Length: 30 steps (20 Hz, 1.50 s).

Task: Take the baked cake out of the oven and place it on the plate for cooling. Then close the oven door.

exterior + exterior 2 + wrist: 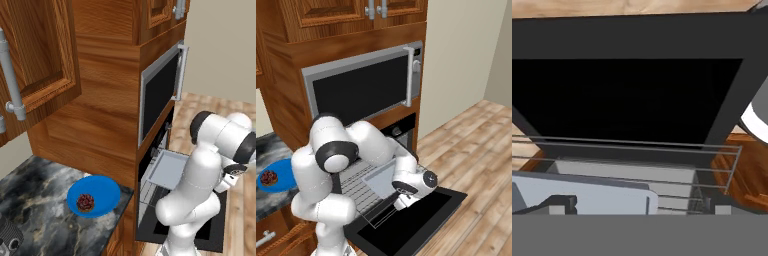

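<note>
Closest to me, the gripper (632,205) hangs low over the dropped-open oven door (406,225), its fingers spread wide with nothing between them. Just past it, the grey tray (167,169) sits pulled out on the wire rack (637,150) of the oven (150,165). Off to the left, on the dark marble counter (35,185), the baked cake (85,202) rests on the blue plate (102,192) (slightly off-centre). Above the oven sits the microwave (361,85).

The arm (200,195) hides much of the oven door (217,235).
</note>
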### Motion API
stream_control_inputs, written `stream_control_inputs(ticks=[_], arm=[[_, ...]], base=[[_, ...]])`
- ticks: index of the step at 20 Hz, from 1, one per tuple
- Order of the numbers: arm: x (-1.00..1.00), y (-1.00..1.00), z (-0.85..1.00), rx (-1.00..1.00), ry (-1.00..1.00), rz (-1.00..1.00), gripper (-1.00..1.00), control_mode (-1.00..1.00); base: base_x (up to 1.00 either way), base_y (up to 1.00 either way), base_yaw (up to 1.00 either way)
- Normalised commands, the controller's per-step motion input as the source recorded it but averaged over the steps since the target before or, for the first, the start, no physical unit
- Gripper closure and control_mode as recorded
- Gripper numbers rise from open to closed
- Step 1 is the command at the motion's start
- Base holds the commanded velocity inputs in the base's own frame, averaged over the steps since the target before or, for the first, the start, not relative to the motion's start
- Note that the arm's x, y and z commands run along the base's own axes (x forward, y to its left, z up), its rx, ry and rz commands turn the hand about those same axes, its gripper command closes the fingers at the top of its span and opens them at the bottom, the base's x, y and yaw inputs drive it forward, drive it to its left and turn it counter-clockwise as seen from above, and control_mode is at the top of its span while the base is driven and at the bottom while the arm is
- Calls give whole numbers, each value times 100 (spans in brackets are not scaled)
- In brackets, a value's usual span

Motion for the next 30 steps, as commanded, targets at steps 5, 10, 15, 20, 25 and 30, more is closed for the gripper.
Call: stream_control_inputs(ticks=[5,10,15,20,25,30], arm=[[19,-13,-22,0,0,6,-100,-100],[17,-12,-23,0,0,4,-100,-100],[20,-7,-23,0,0,0,-100,-100],[28,0,-19,0,0,0,-100,-100],[28,0,-20,0,0,0,-100,-100],[19,-12,-25,0,0,0,-100,-100]], base=[[0,0,0],[0,0,0],[0,0,0],[0,0,0],[0,0,0],[0,0,0]])
